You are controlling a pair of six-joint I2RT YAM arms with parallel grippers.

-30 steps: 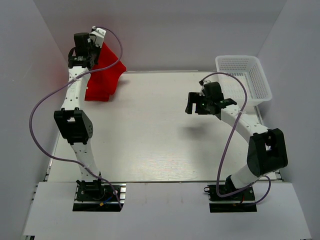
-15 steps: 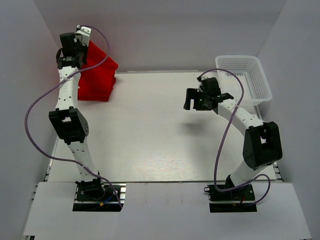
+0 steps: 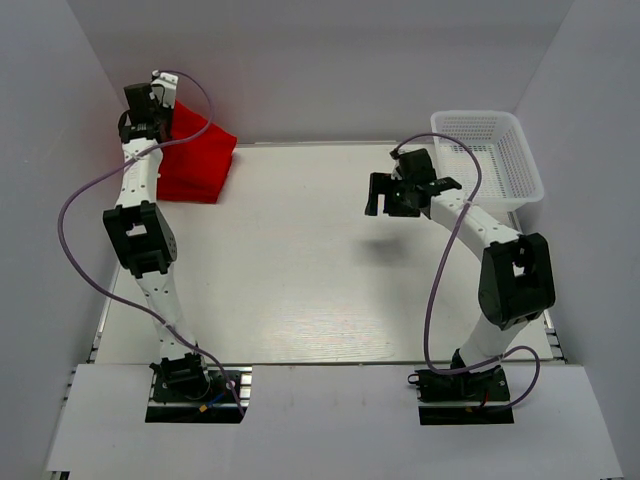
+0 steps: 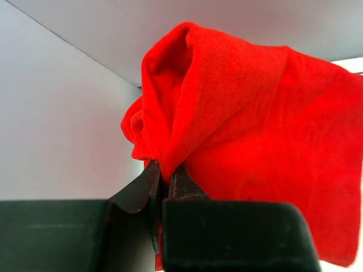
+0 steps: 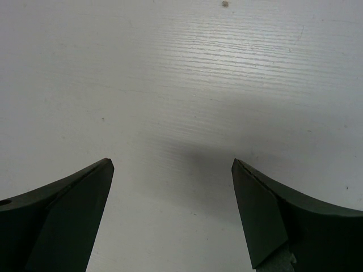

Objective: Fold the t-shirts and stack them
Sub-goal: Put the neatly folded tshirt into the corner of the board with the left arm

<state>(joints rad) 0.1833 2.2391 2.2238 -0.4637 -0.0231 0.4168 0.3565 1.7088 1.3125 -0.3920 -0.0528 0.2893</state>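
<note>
left jaws pinched tight on a bunched edge of the red t-shirt (image 3: 197, 158); it drapes below them at the tabletop's (image 3: 300, 260) far-left corner; right jaws gaping wide, empty, well apart to the right

The bright red cloth t-shirt (image 4: 244, 113) is soft, matt and finely napped. The white table top (image 5: 227, 68) looks matt with faint grain lines; the white mesh basket (image 3: 520, 160), upper right overhead, is smooth plastic.
</note>
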